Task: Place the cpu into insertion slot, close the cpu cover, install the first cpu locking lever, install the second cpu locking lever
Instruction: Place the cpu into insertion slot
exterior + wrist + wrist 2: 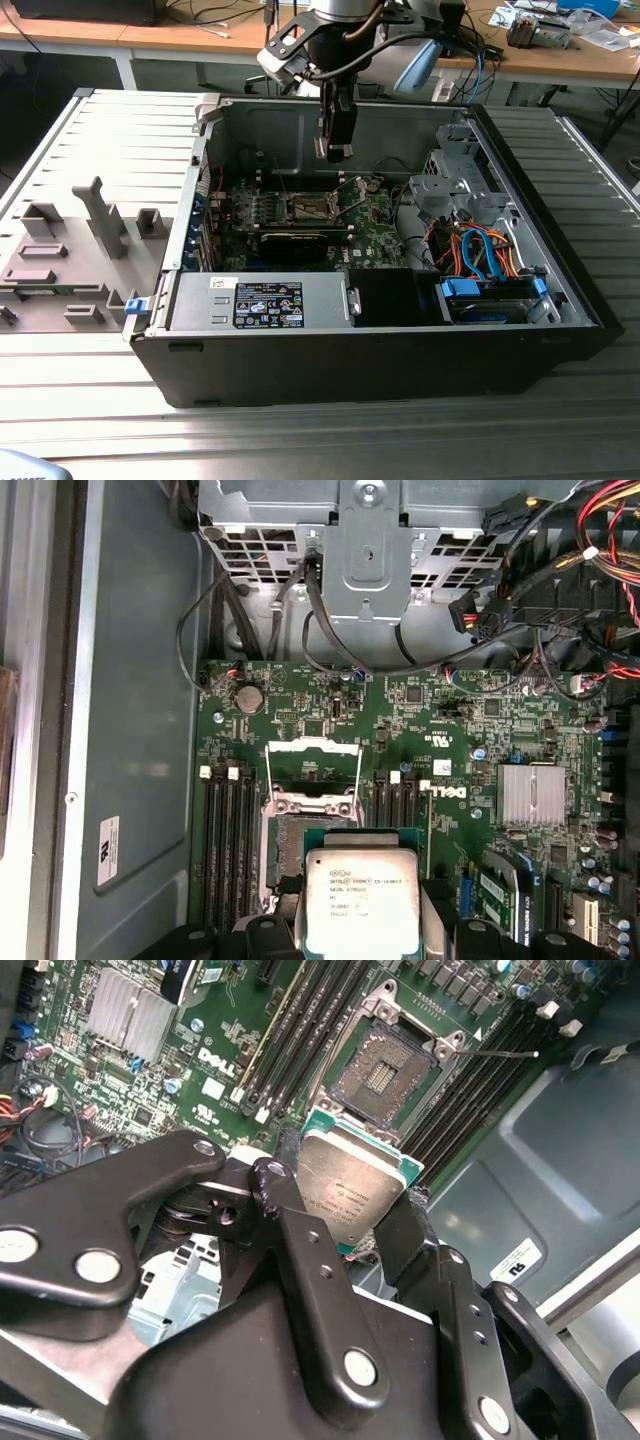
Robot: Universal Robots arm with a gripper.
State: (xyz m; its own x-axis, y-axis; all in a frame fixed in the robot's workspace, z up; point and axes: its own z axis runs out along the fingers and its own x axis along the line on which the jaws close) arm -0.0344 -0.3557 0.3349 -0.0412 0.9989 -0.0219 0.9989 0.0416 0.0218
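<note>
My gripper hangs inside the open computer case, above the green motherboard. It is shut on the cpu, a flat square chip with a silver-grey top, held by two opposite edges. In the first wrist view the cpu sits between the black fingers and hides part of the insertion slot. The insertion slot lies open with its dark centre bare, a short way below and ahead of the chip. The cpu cover stands raised at the slot's far edge. A thin locking lever sticks out beside the socket.
Black memory slots flank the socket on both sides. A finned heatsink sits on the board. The drive cage and bundled cables fill the case on the exterior view's right. The power supply lies at the front.
</note>
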